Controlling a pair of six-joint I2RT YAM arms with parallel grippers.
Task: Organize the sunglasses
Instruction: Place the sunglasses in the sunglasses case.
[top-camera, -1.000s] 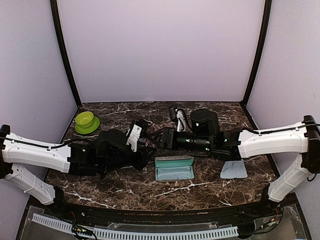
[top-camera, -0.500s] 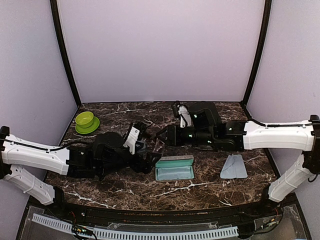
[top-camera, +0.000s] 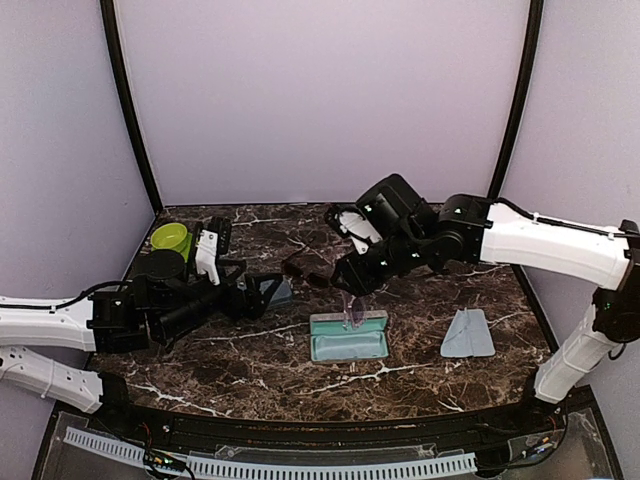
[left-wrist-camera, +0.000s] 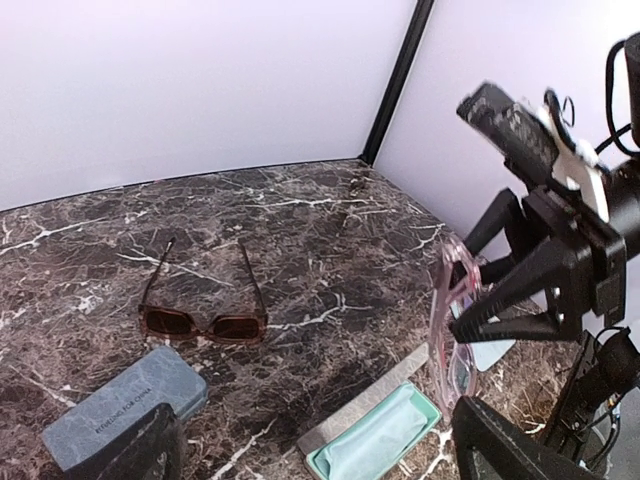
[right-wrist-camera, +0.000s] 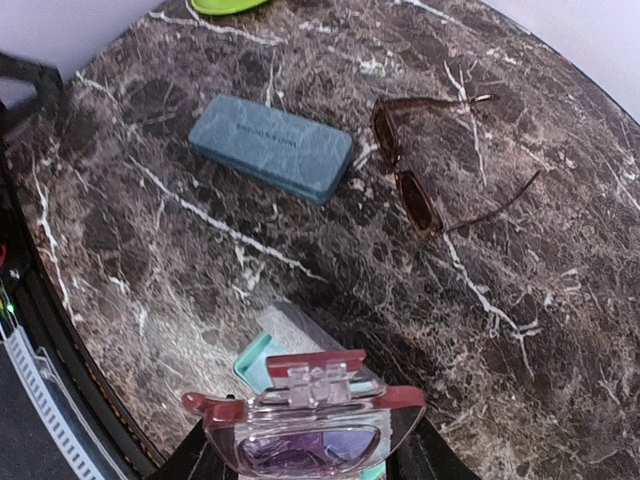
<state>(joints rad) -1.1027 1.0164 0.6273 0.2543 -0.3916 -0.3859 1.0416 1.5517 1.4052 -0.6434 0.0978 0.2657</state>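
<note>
The purple-tinted sunglasses (right-wrist-camera: 300, 430) with a pale frame are folded, and my right gripper (top-camera: 352, 292) is shut on them. They hang lens-down just above the open teal case (top-camera: 348, 337), which has a light-blue cloth (left-wrist-camera: 385, 440) inside. The brown-lensed sunglasses (top-camera: 305, 270) lie unfolded on the marble, also visible as the brown pair (left-wrist-camera: 205, 322) in the left wrist view. My left gripper (top-camera: 248, 296) is open and holds nothing. It sits left of the closed blue-grey case (top-camera: 274, 290).
A green bowl (top-camera: 170, 238) stands at the back left. A folded light-blue cloth (top-camera: 468, 334) lies at the right. The closed blue-grey case (right-wrist-camera: 272, 146) rests between the bowl and the brown pair. Purple walls enclose the marble table (top-camera: 260, 375).
My left gripper has opened and drawn back to the left. The right arm has dipped slightly and swung the purple-tinted pair from the middle to above the open teal case.
</note>
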